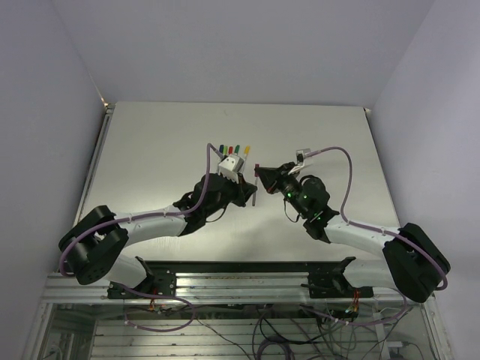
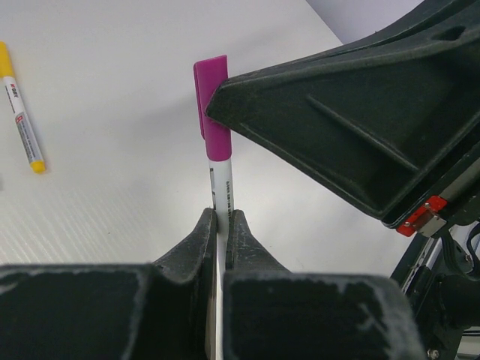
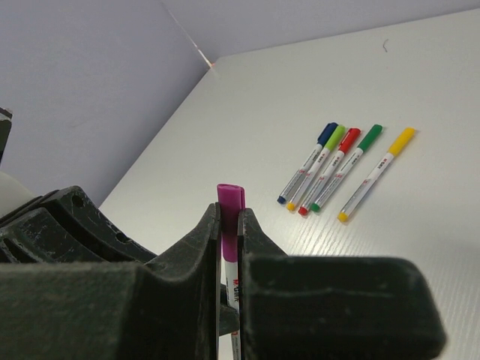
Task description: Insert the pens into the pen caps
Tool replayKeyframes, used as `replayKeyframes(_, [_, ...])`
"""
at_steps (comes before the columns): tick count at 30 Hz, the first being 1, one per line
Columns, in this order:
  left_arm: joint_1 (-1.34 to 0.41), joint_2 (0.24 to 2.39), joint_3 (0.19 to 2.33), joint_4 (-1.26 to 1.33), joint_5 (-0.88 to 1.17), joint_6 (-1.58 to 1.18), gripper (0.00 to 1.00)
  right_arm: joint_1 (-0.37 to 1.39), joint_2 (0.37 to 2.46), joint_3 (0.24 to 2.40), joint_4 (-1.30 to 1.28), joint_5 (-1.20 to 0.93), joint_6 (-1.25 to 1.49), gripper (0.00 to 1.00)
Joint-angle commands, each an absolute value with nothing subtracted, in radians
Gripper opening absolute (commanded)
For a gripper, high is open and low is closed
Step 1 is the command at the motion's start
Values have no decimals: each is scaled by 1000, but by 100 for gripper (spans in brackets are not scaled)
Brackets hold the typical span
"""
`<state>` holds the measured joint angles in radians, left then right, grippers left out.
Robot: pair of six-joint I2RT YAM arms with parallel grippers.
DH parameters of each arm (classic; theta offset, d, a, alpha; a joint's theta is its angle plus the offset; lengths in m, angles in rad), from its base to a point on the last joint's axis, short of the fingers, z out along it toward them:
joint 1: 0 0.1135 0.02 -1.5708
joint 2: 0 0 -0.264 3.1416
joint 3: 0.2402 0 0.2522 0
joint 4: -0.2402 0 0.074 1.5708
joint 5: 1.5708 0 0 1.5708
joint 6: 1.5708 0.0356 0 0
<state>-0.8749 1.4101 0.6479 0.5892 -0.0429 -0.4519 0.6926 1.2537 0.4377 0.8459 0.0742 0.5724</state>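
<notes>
You are looking at six pens in all. Five capped pens (image 3: 327,174) are lying side by side in a loose row on the surface (image 3: 420,90), their caps blue, light green, red, green and yellow. The yellow one (image 3: 373,176) is sitting slightly apart from the other four. The sixth pen (image 2: 221,176) is standing off the surface between your two claws. Your left claw (image 2: 222,221) is pinching its white barrel with the jaws drawn tight. Your right claw (image 3: 229,217) is squeezing the purple cap (image 3: 229,199), which is sitting on that pen's upper end. That makes six caps, each one on a pen. The two claws are meeting tip to tip near the middle of the surface, with the row lying just beyond the left claw. The row is resting well in from every edge. Bare surface is stretching to the left, right and far edges, where the walls are closing it in.
</notes>
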Motion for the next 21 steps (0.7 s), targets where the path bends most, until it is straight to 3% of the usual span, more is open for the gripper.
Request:
replayKeyframes(1, [-839,1352,748,877,-126,-434,7,747,1290,402,622,-25,564,0])
replayKeyframes(6, [-839,1359,735,825,-132,-435,7,749,1277,465,578,34,544,2])
replayKeyframes(9, [-839,1370,715,790,-131,-443,7,749,1252,529,538,77,524,23])
replayKeyframes(14, [-839,1409,683,712,-105,-448,7,747,1159,633,438,218,518,40])
replayKeyframes(21, [-838,1503,710,550,-157,-445,7,747,951,637,315,353,522,47])
